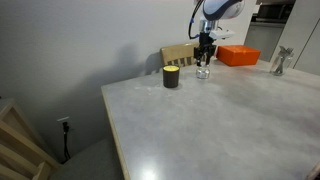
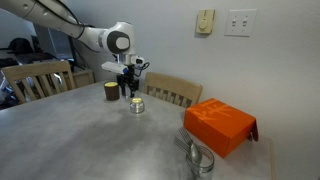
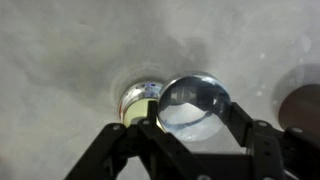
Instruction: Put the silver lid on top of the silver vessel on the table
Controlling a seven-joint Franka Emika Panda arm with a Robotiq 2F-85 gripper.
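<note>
In the wrist view my gripper (image 3: 192, 128) is shut on the silver lid (image 3: 193, 103), a thin shiny disc held between the two black fingers. The silver vessel (image 3: 138, 97) sits on the table (image 3: 60, 60) just below and to the left of the lid, partly covered by it. In both exterior views the gripper (image 1: 204, 57) (image 2: 131, 88) hangs just above the silver vessel (image 1: 203, 72) (image 2: 137, 105). The lid is too small to make out there.
A black cup (image 1: 171, 77) (image 2: 111, 91) with a yellowish rim stands beside the vessel. An orange box (image 1: 238, 55) (image 2: 219, 123) lies further along the table. A metal object (image 2: 200, 158) stands at the near edge. Wooden chairs (image 2: 172, 90) line the far side.
</note>
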